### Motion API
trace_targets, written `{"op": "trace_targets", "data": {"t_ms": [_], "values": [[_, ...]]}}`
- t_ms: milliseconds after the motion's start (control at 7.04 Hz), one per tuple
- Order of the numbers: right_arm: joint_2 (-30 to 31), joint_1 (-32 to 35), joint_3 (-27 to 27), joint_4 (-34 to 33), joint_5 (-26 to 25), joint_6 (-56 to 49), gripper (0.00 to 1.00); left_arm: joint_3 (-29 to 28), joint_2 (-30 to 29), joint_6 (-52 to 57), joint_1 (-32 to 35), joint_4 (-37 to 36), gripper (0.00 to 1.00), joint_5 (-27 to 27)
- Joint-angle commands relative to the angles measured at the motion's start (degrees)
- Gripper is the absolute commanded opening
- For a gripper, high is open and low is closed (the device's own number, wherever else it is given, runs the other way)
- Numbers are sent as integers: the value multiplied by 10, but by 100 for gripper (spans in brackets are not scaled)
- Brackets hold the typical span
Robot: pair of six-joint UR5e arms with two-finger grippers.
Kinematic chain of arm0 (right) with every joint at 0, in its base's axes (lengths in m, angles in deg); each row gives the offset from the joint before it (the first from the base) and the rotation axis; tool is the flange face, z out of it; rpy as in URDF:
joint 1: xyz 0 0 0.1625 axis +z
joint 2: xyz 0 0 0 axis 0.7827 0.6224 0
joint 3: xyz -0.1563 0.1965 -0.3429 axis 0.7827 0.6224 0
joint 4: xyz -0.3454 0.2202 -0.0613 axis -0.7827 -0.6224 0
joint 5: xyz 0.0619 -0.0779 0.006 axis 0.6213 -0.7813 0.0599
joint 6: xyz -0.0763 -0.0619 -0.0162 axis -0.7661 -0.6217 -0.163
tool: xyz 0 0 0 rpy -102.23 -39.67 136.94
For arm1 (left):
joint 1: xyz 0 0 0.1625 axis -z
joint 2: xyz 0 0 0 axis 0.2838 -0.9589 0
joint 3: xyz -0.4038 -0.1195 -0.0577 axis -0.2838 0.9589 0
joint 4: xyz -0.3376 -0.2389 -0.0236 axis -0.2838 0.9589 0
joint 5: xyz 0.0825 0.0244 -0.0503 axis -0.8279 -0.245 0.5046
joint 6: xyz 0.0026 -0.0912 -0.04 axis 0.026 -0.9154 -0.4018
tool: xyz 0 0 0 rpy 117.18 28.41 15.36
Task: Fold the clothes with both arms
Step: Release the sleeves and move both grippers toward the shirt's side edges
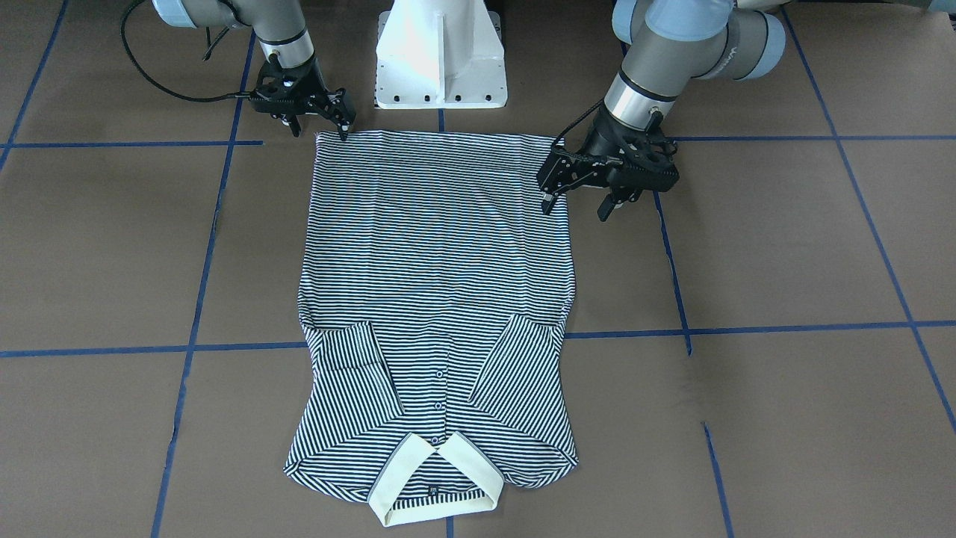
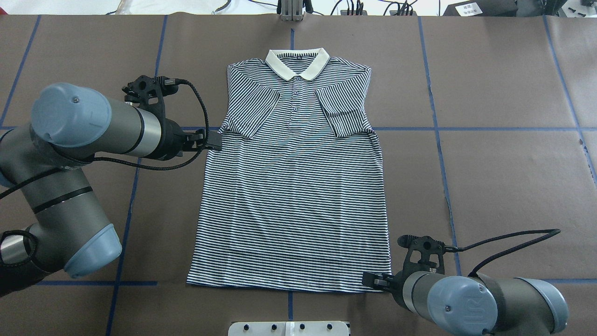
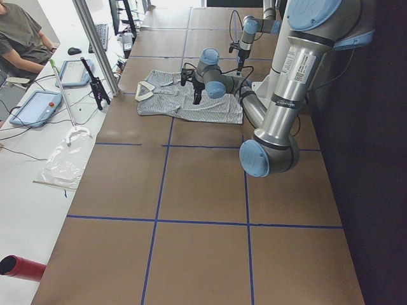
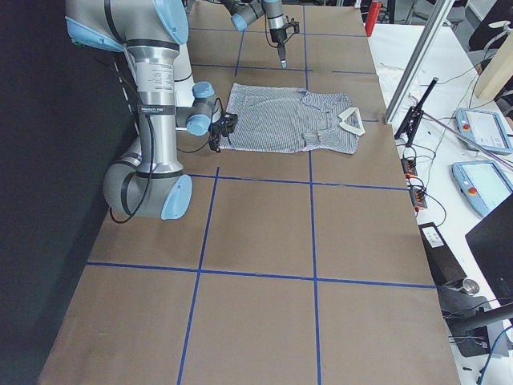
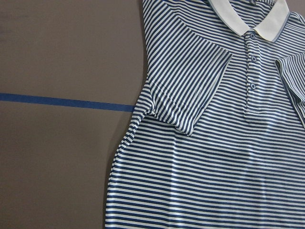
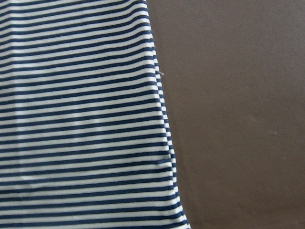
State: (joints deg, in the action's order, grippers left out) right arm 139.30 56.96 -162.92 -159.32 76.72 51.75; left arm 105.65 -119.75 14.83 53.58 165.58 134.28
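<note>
The striped polo shirt [image 1: 437,284] lies flat and face up on the brown table, with both sleeves folded in over the chest. Its cream collar [image 2: 280,63] is at the far end from me and its hem at the near end. My left gripper [image 1: 576,203] is open and empty. It hangs above the shirt's left edge, by the folded sleeve in the overhead view [image 2: 213,140]. My right gripper [image 1: 321,128] is open and empty, low at the hem's right corner [image 2: 373,280]. The left wrist view shows the sleeve and placket [image 5: 214,143]. The right wrist view shows the shirt's side edge [image 6: 81,119].
The white pedestal base [image 1: 441,60] stands just behind the hem. Blue tape lines [image 1: 97,350] cross the brown table. An operator [image 3: 22,38] sits at a side bench with tablets, past the collar end. Bare table lies on both sides of the shirt.
</note>
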Motion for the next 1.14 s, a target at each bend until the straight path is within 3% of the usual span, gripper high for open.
{"op": "trace_targets", "data": {"t_ms": [0, 284, 568, 994], "values": [[0, 0, 4, -1, -2, 0, 79, 1, -1, 1, 0, 0, 100, 0], [0, 0, 2, 0, 0, 0, 45, 1, -3, 1, 0, 0, 100, -1], [-1, 0, -1, -1, 1, 0, 3, 1, -4, 3, 0, 0, 100, -1], [-1, 1, -10, 0, -6, 2, 0, -4, -5, 0, -2, -2, 100, -1]]}}
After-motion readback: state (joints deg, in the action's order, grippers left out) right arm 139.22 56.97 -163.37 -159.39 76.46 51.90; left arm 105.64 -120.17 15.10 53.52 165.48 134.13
